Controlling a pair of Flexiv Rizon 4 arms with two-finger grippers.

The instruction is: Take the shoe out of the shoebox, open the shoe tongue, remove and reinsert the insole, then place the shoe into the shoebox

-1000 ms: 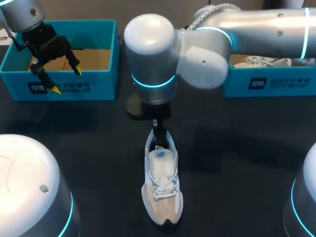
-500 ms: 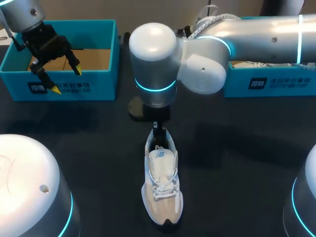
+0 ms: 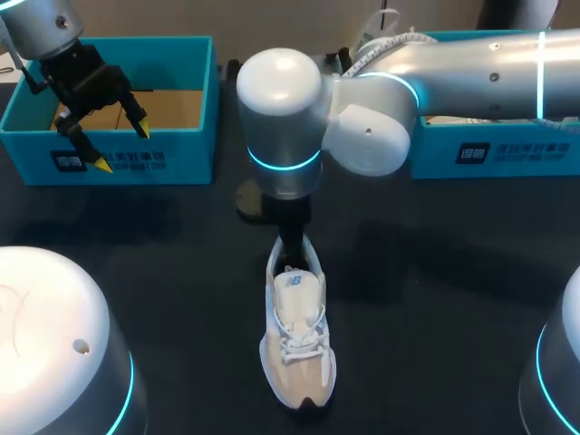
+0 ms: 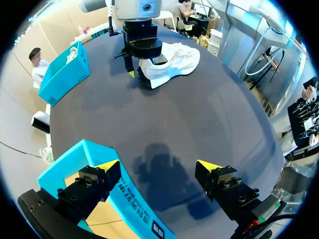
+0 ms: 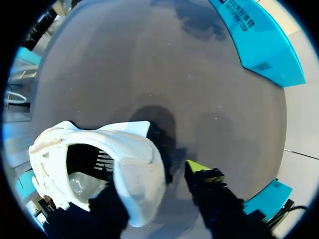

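Shoe (image 3: 297, 340), just one, lies mid-bench, toe toward the near edge; two boxes line the far edge, left shoebox (image 3: 195, 145) and right shoebox (image 3: 507, 149)

Left wrist: my left gripper (image 4: 158, 167) gapes over the left shoebox's wall, my right gripper (image 4: 137, 74) ahead at the heel

Right wrist: its jaws stand apart astride the heel collar

Print on the left shoebox (image 3: 181, 159) and right shoebox (image 3: 517, 152) is illegible.

The right arm (image 3: 453, 63) spans from the far right to the centre, covering the heel of the shoe (image 3: 297, 340) from above; the toe, nearer, lies uncovered. 2 boxes wall the far edge: left shoebox (image 3: 136, 154) and right shoebox (image 3: 507, 149). Dark table (image 3: 163, 245) lies open left and right of the shoe.
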